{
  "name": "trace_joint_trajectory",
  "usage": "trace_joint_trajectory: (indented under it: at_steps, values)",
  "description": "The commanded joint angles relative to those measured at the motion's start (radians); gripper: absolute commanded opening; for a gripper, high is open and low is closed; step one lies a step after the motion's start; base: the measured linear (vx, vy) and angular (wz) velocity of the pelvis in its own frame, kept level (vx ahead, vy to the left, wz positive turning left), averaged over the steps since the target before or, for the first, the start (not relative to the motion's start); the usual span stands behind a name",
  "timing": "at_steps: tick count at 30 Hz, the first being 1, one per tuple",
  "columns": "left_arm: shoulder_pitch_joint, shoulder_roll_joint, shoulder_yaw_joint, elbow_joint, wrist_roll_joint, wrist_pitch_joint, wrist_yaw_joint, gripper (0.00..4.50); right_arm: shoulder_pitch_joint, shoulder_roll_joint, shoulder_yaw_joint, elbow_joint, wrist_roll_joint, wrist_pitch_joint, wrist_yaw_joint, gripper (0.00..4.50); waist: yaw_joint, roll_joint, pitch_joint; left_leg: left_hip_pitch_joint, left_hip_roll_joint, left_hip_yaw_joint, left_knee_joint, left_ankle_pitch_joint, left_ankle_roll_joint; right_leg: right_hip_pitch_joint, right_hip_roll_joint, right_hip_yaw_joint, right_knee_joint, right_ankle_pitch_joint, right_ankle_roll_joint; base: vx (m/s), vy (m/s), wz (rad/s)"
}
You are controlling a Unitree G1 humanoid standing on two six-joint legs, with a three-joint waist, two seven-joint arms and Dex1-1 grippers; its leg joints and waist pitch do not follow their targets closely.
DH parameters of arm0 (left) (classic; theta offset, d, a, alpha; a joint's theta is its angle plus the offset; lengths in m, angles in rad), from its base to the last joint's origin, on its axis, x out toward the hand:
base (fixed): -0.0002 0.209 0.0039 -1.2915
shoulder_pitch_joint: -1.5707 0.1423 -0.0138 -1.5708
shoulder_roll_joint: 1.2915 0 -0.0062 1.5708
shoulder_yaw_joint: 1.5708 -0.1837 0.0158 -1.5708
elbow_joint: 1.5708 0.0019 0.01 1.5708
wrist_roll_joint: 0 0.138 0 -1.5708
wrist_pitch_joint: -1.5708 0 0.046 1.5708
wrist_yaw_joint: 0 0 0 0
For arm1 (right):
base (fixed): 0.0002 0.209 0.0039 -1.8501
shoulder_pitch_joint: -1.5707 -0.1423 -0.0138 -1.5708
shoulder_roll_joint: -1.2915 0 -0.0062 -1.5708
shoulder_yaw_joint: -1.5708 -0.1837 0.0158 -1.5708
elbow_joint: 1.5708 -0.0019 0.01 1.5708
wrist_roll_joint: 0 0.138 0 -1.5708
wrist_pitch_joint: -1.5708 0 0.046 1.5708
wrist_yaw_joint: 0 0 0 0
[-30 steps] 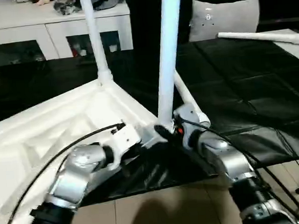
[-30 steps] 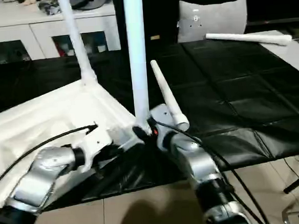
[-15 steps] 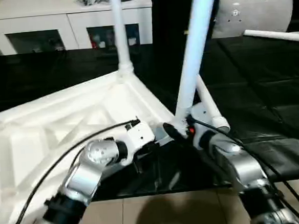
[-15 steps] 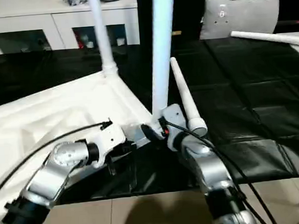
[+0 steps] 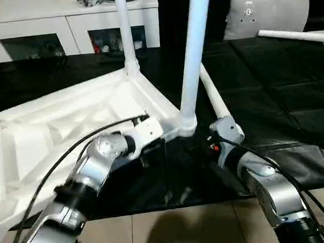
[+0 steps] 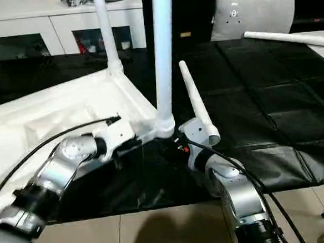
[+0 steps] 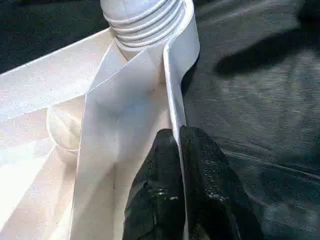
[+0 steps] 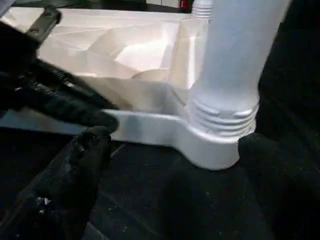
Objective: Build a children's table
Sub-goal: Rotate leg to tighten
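Tabletop (image 5: 67,122) rim is pinched by the closed left end effector (image 7: 177,150); right end effector (image 8: 170,150) gapes just beside its corner leg (image 5: 193,52).

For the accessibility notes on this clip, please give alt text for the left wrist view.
The left gripper is shut on the thin side wall of the upturned white tabletop, one black finger on each face. Just beyond, a leg's ribbed base sits in the corner socket, with the black work surface alongside.

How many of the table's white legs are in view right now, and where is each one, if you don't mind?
4: two stand upright in the tabletop's sockets, near leg and far leg; one lies beside the near corner; one lies at far right.
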Motion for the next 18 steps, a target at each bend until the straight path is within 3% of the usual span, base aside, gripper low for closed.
trace_joint_trajectory:
  at_steps: [1, 2, 3, 7, 12, 18]
  values:
    - [-0.04, -0.008, 0.012, 0.027, 0.034, -0.039, 0.054, 0.0, 0.001, 0.0, 0.0, -0.025, -0.003, 0.006, -0.006, 4.44, 0.004, -0.001, -0.065, 0.008, 0.045, -0.018, -0.057, -0.142, 0.027, 0.052, -0.064, 0.039, -0.052, -0.006, -0.204, 0.0, 0.0, 0.0]
    - [-0.046, -0.02, 0.022, 0.037, 0.019, -0.038, 0.052, 0.0, 0.001, 0.0, 0.001, -0.027, -0.004, 0.006, -0.005, 4.44, 0.005, -0.003, -0.066, 0.008, 0.046, -0.018, -0.055, -0.134, 0.037, 0.052, -0.066, 0.039, -0.05, 0.013, -0.215, 0.0, 0.0, 0.0]
    - [-0.046, -0.034, 0.042, 0.035, -0.016, -0.017, 0.027, 0.44, -0.001, 0.002, 0.003, -0.028, -0.002, 0.007, -0.002, 4.5, 0.006, -0.004, -0.067, 0.008, 0.047, -0.018, -0.054, -0.127, 0.042, 0.054, -0.067, 0.038, -0.048, 0.022, -0.22, 0.0, 0.0, 0.0]
    - [-0.026, -0.05, 0.079, 0.006, -0.085, 0.02, -0.007, 0.83, -0.02, 0.011, 0.002, -0.025, 0.005, 0.0, -0.004, 4.5, 0.01, -0.009, -0.067, 0.004, 0.05, -0.017, -0.05, -0.095, 0.07, 0.051, -0.069, 0.036, -0.042, 0.055, -0.249, 0.0, 0.0, 0.0]
    - [0.043, -0.037, 0.153, -0.08, -0.139, 0.067, 0.043, 1.16, -0.078, -0.006, -0.002, 0.014, 0.028, -0.048, 0.05, 4.5, 0.007, -0.019, -0.058, 0.003, 0.054, -0.016, -0.055, -0.17, 0.06, 0.05, -0.075, 0.036, -0.051, -0.09, -0.235, 0.0, 0.0, 0.0]
    - [0.15, 0.054, 0.225, -0.243, -0.139, 0.181, 0.049, 1.16, -0.144, -0.076, 0.014, 0.091, 0.045, -0.077, 0.202, 4.5, 0.007, -0.016, -0.053, 0.006, 0.055, -0.017, -0.058, -0.212, 0.037, 0.041, -0.07, 0.039, -0.057, -0.181, -0.205, 0.0, 0.0, 0.0]
